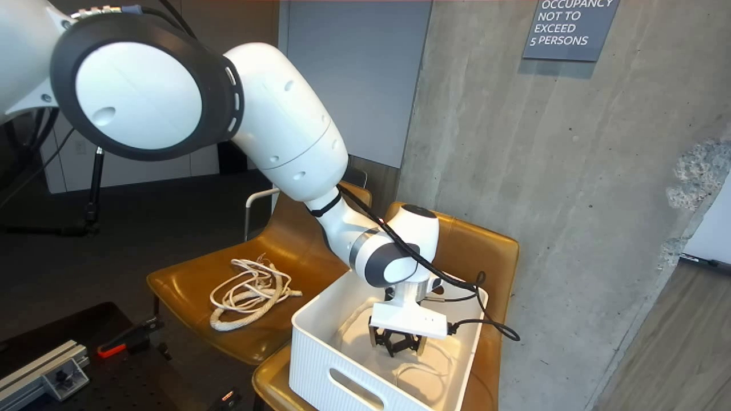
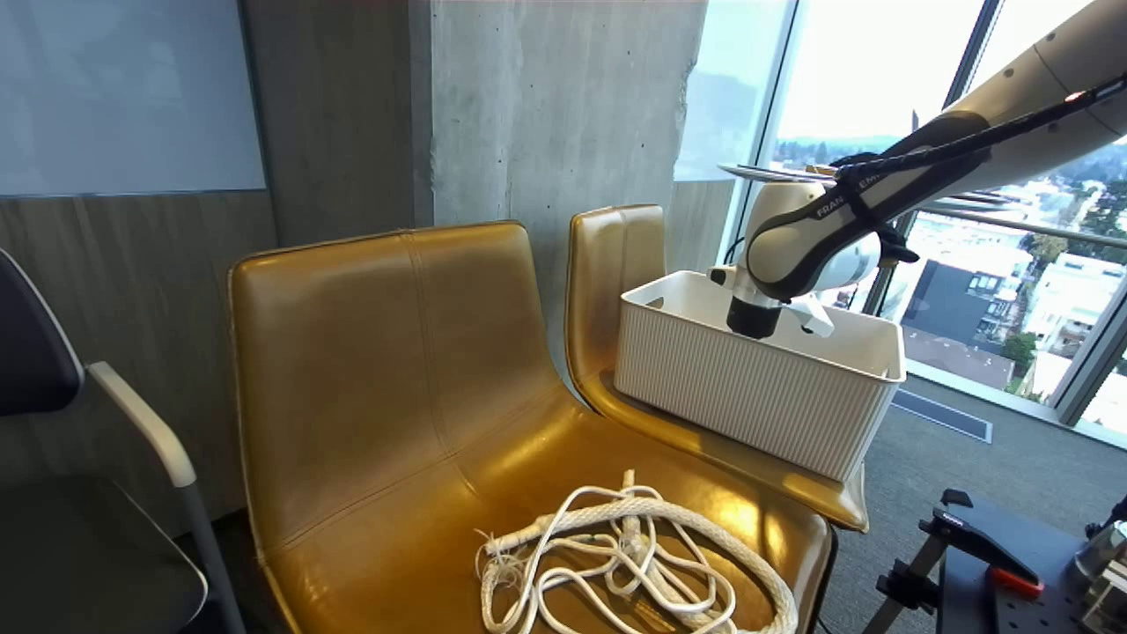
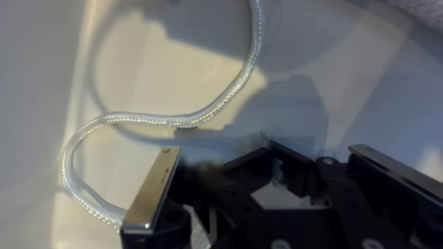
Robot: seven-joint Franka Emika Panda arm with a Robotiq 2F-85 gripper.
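In the wrist view my gripper (image 3: 271, 148) has its black fingers meeting at the tips. A frayed pale tuft (image 3: 261, 141) sticks out there, and a greyish strand shows behind the tips, so they are pinched on a rope end. A thin white rope (image 3: 221, 102) curves through the bin and passes behind a tan-faced plate at the left; its link to the pinched end is hidden. An exterior view shows the gripper (image 1: 394, 348) pointing down inside the white ribbed bin (image 1: 320, 357), with rope (image 1: 425, 368) near it. From elsewhere the bin's wall (image 2: 740, 387) hides the fingers.
The bin stands on a tan chair. A neighbouring chair (image 2: 379, 326) carries a coil of thick and thin white rope (image 2: 643, 507). A concrete wall (image 1: 571, 200) rises behind. Cables (image 1: 485, 322) loop off the wrist. A clamp with a red handle (image 1: 112, 350) lies on a dark surface.
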